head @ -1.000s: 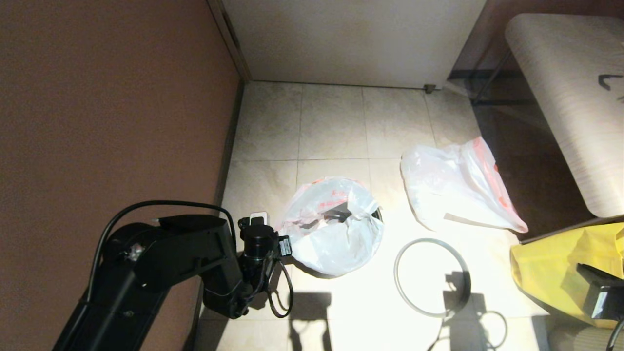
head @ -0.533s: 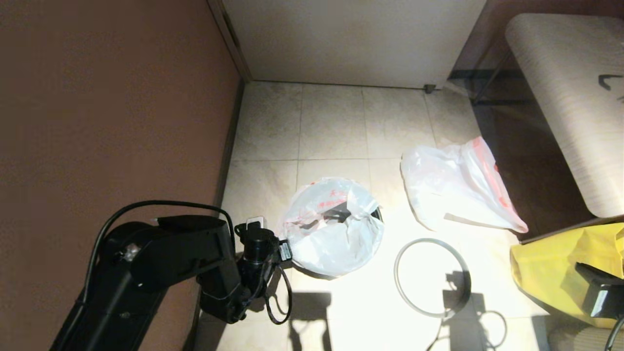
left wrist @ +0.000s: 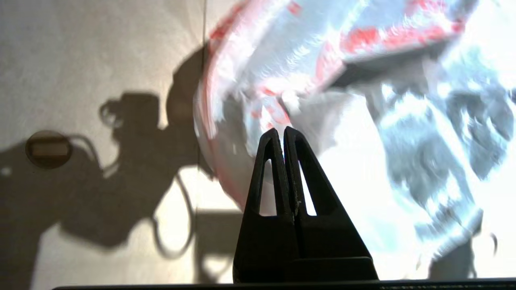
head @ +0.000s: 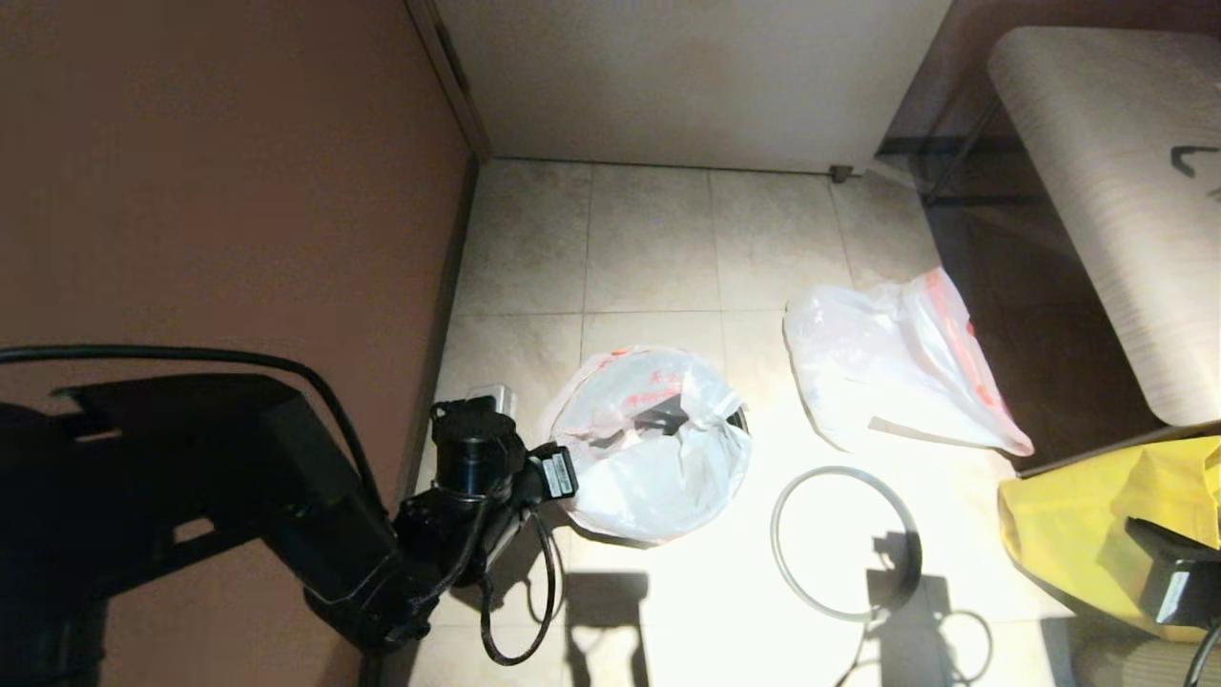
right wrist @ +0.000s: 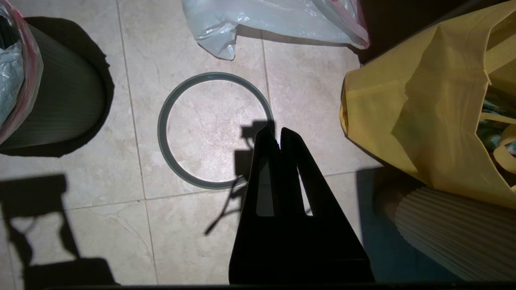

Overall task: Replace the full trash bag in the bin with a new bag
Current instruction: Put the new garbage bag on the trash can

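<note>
Trash fills the full trash bag, which sits in the bin on the tiled floor, not far from the brown wall. The bag's red-pink mouth is folded out over the top of the bin. The left gripper is right at the bag's edge on the wall side, with its two fingers pressed together; I cannot tell if any plastic is pinched between them. The grey hoop lies flat on the floor by itself, just beside the bin. The new bag lies flat on the floor past the hoop, near the dark edge of the tiles. The right gripper hangs to the right of the hoop, fingers closed with nothing in them. A big yellow bag stands next to it.
</note>
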Available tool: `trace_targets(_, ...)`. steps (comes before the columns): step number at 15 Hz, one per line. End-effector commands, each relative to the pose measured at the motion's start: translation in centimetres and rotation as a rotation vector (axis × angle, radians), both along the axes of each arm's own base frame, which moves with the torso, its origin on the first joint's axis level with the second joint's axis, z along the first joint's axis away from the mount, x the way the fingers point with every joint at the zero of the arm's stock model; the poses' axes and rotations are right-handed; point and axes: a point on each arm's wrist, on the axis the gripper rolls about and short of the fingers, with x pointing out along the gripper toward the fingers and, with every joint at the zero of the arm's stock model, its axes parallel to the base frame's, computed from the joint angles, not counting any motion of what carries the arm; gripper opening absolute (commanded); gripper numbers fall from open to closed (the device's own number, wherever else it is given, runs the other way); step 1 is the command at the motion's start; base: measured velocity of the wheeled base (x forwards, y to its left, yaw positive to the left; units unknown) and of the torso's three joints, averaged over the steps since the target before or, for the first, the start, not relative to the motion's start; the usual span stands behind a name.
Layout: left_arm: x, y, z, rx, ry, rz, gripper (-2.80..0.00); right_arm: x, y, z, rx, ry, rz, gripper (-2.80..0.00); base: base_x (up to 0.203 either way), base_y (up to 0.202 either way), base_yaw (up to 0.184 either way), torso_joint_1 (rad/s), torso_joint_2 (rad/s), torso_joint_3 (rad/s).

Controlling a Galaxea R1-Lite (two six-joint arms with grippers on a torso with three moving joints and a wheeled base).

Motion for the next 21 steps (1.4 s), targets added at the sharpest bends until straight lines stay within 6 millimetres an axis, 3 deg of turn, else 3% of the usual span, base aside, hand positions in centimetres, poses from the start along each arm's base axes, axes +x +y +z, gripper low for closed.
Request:
trace_targets(1,-0.9,0.6,1.3,0.072,0.133,0.007,-2.8,0.1,0.0,-0.2,0.001,0.008,0.001,-2.8,0.0,0.0,0.0,0.0,0.0,0.0)
trace_targets(4,1.0,1.9,-2.1,0.097,0.204,0.07,-2.8,0.2,0.0,-0.6,0.007,0.031,0.011,-2.8,0.0,0.0,0.0,0.0,0.0,0.0)
trace_targets(7,2.4,2.1,-3.5,0.083,0.173,0.097,-2.8,0.0,0.0,-0.8,0.009,0.044,0.011,-2.8,0.0,0.0,0.0,0.0,0.0,0.0)
trace_targets(11,5.0,1.6,-3.1,0.023,0.059,0.109,-2.8,0.0,0.0,-0.9,0.01,0.047,0.011,-2.8,0.0,0.0,0.0,0.0,0.0,0.0)
trace_targets(15,5.4,1.4,-2.8,0.019,0.042,0.114,-2.8,0.3,0.0,-1.2,0.018,0.065,0.012,-2.8,0.0,0.0,0.0,0.0,0.0,0.0)
trace_targets(21,8.7,1.3,-6.6,0.047,0.085,0.145,-2.8,0.7,-0.2,-1.3,0.02,0.058,0.01,-2.8,0.0,0.0,0.0,0.0,0.0,0.0)
